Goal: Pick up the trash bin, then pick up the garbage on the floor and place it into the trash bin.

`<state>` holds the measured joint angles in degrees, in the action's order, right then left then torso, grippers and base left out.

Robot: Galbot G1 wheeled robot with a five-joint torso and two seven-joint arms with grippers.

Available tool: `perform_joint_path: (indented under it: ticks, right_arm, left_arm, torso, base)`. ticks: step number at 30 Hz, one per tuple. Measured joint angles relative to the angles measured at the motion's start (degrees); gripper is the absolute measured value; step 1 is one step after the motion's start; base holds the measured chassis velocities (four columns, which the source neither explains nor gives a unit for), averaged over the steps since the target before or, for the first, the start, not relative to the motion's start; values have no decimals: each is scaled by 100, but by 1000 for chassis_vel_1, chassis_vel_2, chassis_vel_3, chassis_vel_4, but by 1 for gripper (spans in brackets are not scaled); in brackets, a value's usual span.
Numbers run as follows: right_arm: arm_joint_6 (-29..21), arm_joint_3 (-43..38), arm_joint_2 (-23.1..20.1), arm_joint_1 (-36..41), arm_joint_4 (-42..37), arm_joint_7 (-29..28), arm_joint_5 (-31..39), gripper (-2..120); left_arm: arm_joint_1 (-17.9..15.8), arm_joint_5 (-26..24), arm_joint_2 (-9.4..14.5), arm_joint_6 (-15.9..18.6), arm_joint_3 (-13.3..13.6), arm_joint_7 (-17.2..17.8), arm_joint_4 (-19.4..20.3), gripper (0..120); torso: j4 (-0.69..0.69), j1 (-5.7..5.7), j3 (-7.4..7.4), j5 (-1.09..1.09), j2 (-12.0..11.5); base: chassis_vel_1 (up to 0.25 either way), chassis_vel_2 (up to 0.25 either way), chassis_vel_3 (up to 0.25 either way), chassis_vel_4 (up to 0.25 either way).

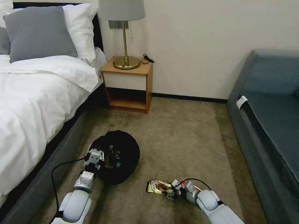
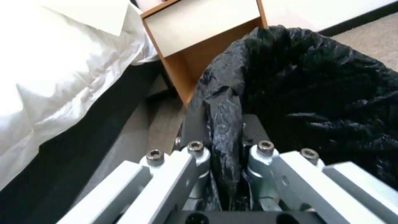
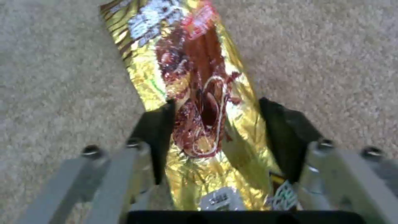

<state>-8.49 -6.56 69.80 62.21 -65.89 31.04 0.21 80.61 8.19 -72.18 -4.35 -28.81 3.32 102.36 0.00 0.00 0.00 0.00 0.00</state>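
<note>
Jaws: left gripper is clamped on the bin rim, bag pinched between | right gripper is part-open, the snack wrapper lying between on the carpet | advice: wrapper is best squeezed mid-body before lifting.

You have open carpet between the trash bin and sofa. The bed frame crowds your left end effector, seemingly just beside it.
</note>
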Motion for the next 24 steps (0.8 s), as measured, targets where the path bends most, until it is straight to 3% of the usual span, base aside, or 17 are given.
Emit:
perform_joint_path:
  ticks: [13, 24]
  right_arm:
    - [42, -140, -28, 102, -148, 37, -23, 1]
    - [55, -350, -10, 239, -340, 44, -41, 0]
  left_arm:
    - [55, 0, -11, -56, -38, -10, 66, 6]
    - [107, 11, -6, -89, -50, -15, 149, 6]
  torso:
    - [0, 0, 0, 0, 0]
    - [0, 0, 0, 0, 0]
  base:
    - [0, 0, 0, 0]
    - [0, 0, 0, 0]
